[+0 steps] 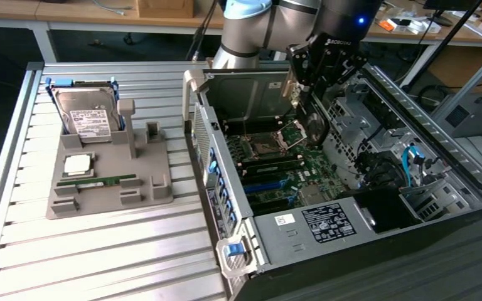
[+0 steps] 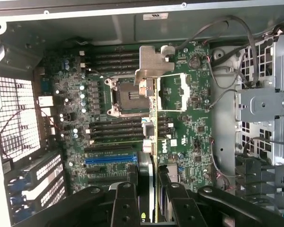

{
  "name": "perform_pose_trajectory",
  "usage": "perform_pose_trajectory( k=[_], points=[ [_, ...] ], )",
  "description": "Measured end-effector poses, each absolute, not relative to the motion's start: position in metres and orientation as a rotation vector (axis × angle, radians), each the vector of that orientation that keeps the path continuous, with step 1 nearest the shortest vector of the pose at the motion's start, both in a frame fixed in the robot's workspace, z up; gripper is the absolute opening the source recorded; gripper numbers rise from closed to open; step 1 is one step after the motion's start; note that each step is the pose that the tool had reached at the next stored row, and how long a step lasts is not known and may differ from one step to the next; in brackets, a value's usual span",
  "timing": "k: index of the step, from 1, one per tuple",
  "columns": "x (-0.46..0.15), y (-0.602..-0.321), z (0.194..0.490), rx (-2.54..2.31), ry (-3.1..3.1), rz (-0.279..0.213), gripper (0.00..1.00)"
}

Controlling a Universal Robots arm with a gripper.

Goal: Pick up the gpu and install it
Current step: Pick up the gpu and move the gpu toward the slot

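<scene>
The gripper (image 2: 149, 208), half-closed, grips the gpu (image 2: 154, 101) edge-on between its fingers, long axis running out ahead to the bracket end, above the motherboard (image 2: 194, 132), the blue slot (image 2: 111, 158) lying off to one side.

ROBOTIQ above the fingers (image 1: 296, 74); DELL on motherboard (image 2: 193, 128)

Arm (image 1: 250, 25) reaching down from above; gripper (image 2: 149, 177) pointing down, fingers (image 2: 125, 203) clamped on gpu (image 2: 154, 64).

the gpu (image 2: 154, 71) in the gripper (image 2: 149, 189), over the motherboard (image 2: 191, 123) inside the case (image 1: 325, 222); hard drive (image 1: 86, 116) on the exterior view's left.
</scene>
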State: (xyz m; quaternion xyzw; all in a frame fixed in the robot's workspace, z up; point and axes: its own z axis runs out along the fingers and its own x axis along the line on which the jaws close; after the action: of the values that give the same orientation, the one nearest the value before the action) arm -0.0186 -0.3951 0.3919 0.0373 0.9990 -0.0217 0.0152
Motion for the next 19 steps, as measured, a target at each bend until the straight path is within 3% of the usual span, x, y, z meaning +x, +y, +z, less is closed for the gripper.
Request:
perform_pose_trajectory(
  k=[19],
  points=[
    [0.000,-0.398,0.382,0.116,3.108,-0.070,0.27]
  ],
)
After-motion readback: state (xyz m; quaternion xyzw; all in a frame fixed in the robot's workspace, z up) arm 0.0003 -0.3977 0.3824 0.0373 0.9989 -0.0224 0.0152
